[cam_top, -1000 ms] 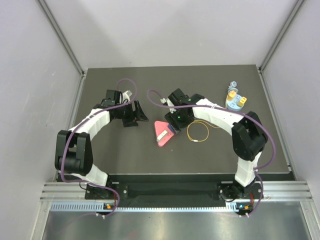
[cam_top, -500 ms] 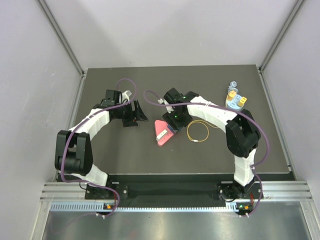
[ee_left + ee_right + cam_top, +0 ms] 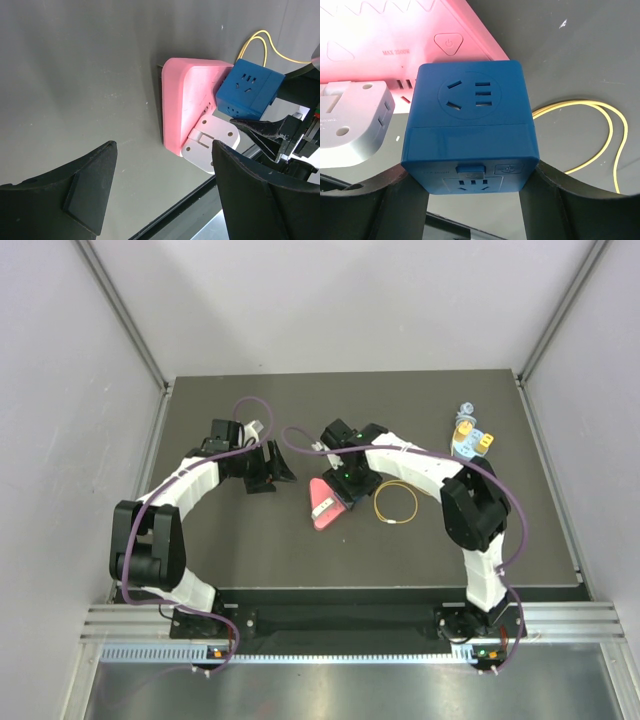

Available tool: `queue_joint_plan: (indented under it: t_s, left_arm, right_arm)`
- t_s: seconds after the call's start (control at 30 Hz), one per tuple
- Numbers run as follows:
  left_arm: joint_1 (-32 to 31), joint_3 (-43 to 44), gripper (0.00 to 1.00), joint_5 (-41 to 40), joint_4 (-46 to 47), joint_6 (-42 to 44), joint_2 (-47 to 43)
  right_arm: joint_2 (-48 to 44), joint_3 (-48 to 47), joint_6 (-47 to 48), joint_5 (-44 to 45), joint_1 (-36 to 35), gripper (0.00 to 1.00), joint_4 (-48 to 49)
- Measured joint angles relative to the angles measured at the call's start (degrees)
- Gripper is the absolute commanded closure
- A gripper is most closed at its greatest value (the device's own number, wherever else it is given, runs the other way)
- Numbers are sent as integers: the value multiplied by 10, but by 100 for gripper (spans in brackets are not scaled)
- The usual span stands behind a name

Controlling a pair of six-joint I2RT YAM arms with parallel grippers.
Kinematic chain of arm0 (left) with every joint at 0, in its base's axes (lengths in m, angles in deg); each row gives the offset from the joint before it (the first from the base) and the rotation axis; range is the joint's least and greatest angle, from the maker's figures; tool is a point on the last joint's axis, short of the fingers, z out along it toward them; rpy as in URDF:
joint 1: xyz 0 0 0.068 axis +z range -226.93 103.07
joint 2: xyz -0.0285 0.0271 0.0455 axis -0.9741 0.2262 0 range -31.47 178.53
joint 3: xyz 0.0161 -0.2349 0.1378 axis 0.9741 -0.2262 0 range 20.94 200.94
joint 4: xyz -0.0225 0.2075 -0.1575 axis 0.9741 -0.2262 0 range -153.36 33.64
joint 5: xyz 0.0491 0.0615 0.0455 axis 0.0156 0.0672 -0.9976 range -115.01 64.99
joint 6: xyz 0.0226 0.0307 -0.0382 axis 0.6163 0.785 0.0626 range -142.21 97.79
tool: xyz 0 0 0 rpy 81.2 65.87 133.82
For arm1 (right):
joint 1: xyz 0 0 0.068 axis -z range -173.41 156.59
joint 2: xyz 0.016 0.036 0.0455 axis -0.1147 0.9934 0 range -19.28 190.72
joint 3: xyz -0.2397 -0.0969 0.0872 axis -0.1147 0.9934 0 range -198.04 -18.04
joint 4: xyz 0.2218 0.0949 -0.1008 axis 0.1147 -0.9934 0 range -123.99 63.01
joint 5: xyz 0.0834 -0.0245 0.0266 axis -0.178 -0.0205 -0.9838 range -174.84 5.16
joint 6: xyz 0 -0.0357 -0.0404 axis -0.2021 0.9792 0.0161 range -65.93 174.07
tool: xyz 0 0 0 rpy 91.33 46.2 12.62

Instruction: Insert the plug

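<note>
As the right wrist view frames it, the plug [image 3: 470,125] is a blue cube with socket holes on its upper face and on the lower face toward the camera. It is clamped between the two fingers of the right gripper [image 3: 472,187], one pad on each side wall. We note its far edge overlapping the pink power strip [image 3: 395,35], which sits at eleven o'clock of the cube; we cannot tell whether the two touch. A white plug [image 3: 350,120] is already seated in the strip, at nine o'clock of the cube and just beside it. The thin yellow cable [image 3: 600,130] lies looped on the table at three o'clock.

From above, we log the strip mid-table [image 3: 250,540], the right gripper over its two o'clock corner and the cable loop near its three o'clock side. The left gripper [image 3: 162,165] sits at the strip's ten o'clock, apart from it, jaws spread wide with nothing between them. A blue-and-yellow object [image 3: 470,438] stands well apart at two o'clock.
</note>
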Motion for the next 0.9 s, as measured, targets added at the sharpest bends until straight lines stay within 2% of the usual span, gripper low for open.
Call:
queue_joint_plan:
  t_s: [0.1,0.13,0.3,0.33,0.53,0.73,0.9]
  left_arm:
    - [0,0,19,0,3,0,0]
    - [0,0,19,0,4,0,0]
    - [0,0,19,3,5,-4,0]
    - [0,0,19,4,6,-5,0]
    - [0,-1,19,10,8,-9,0]
    - [0,-1,19,12,8,-11,0]
    - [0,-1,19,15,8,-14,0]
  right_arm:
    - [8,-13,0,3,0,95,-11]
    - [10,-17,0,4,0,88,-13]
    - [21,-39,0,12,0,66,-21]
    - [23,-44,0,16,0,56,-21]
    - [28,-76,0,42,1,34,-25]
    - [3,-82,-2,54,6,22,-16]
    - [-51,-74,-3,56,12,23,-3]
